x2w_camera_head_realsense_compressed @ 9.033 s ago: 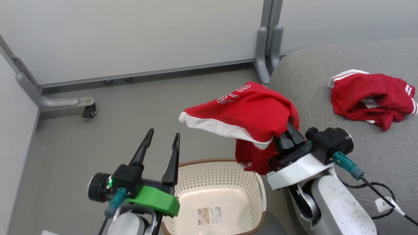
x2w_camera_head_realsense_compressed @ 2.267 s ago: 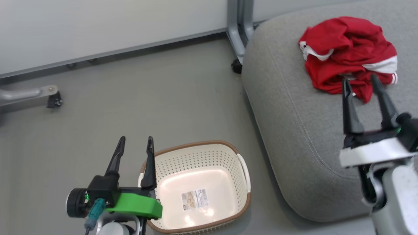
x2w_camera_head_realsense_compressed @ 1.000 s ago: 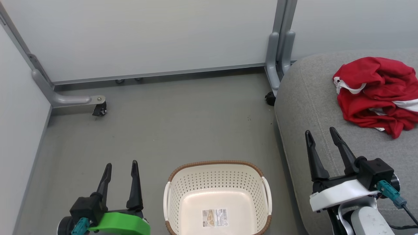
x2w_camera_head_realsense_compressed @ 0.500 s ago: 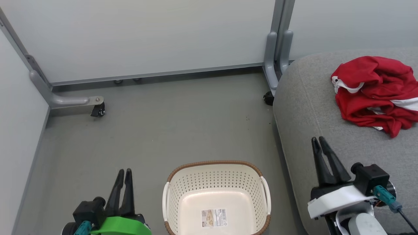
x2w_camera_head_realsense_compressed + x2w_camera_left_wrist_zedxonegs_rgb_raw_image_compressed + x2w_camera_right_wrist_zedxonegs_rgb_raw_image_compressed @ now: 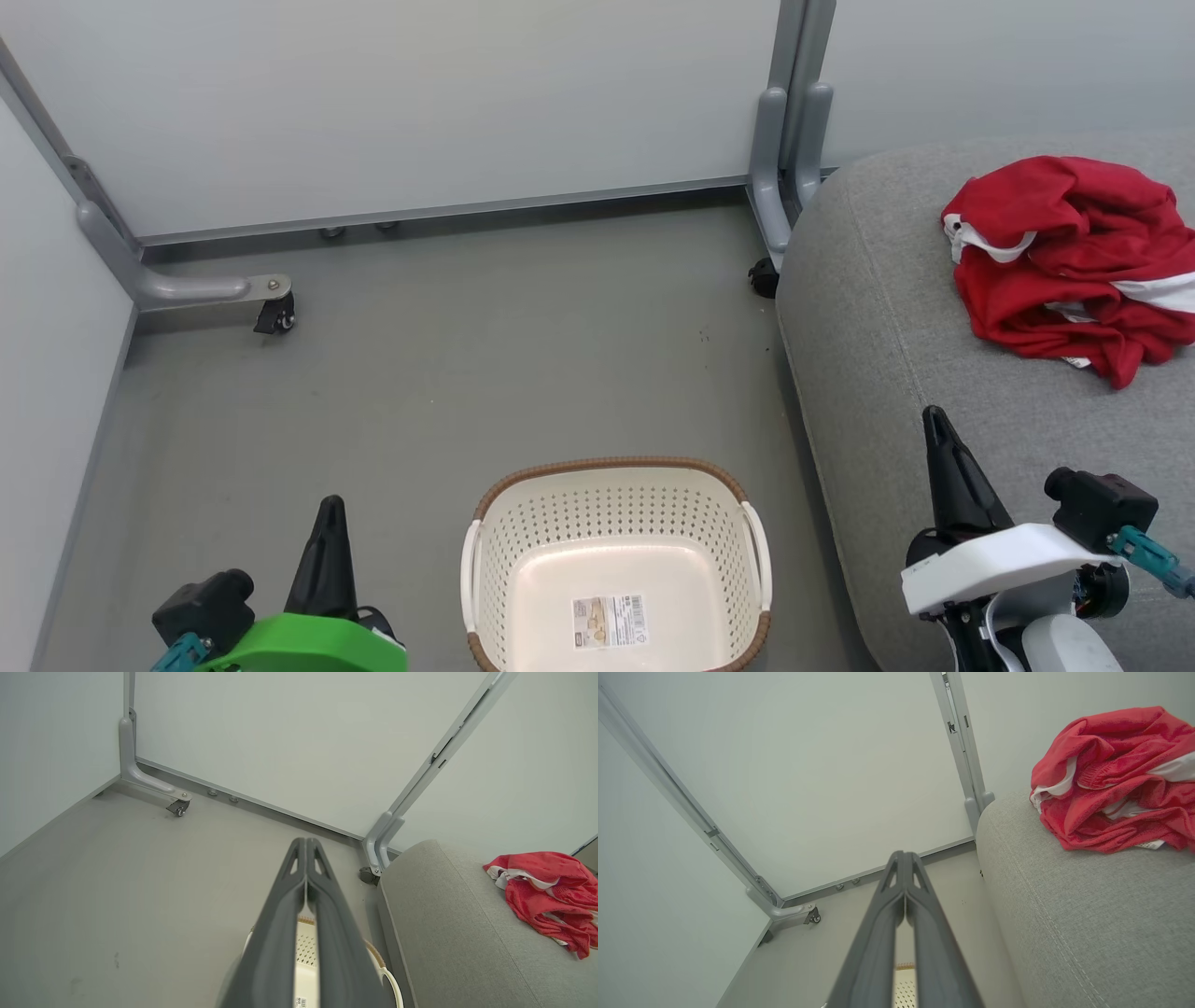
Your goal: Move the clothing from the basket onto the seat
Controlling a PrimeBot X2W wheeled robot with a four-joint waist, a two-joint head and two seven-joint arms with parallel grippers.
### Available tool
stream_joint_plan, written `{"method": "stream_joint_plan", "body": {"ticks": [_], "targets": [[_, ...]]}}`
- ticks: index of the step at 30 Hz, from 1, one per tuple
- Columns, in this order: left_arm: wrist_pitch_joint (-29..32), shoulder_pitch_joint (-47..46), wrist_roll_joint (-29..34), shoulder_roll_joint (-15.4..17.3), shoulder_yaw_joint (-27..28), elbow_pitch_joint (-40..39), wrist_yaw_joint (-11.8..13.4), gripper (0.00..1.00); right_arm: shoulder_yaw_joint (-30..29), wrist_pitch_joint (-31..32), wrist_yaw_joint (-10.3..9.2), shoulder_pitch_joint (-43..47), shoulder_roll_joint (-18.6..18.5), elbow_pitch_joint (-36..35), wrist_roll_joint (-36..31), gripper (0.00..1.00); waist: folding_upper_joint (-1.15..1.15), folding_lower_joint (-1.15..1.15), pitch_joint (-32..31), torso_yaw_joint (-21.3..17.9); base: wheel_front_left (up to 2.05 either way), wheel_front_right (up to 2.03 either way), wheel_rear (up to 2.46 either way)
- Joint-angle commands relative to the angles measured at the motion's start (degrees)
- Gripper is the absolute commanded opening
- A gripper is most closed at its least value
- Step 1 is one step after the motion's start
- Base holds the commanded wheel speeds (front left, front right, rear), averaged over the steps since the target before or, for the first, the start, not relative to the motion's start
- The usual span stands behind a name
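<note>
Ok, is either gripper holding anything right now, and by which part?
Nothing is held. The left gripper and the right gripper are both shut on air; the clothing lies heaped on the seat, and the basket holds no garment.

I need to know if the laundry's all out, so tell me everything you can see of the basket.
The basket is a small cream plastic tub with rounded corners, perforated walls and a brown woven-look rim. A white handle sits on each side. It stands upright on the grey floor, apart from the seat to its right, its near edge cut off by the head view's bottom. Inside, a paper label lies on the bottom; otherwise it is empty. Nothing but the floor touches it.
</note>
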Motion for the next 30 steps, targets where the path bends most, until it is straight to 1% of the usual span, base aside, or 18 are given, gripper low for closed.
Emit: {"method": "stream_joint_plan", "body": {"ticks": [1,17,30], "targets": [[0.4,-2.0,-2.2,0.2,0.6,-0.7,-0.5,0.00,-0.5,0.5,-0.01,-1.7,-0.1,-0.6,2.5,0.00,0.00,0.00,0.0,0.0,0.00,0.00,0.00],[4.1,-3.3,-15.2,0.4,3.0,-0.6,-1.5,0.00,-2.3,4.2,-0.02,-2.5,0.1,0.4,16.6,0.00,0.00,0.00,0.3,-0.5,0.00,0.00,0.00],[6.7,-4.3,-24.1,0.4,4.8,-0.6,-2.2,0.00,-3.6,6.7,-0.03,-3.0,0.3,1.1,26.1,0.00,0.00,0.00,0.5,-0.9,0.00,0.00,0.00]]}}
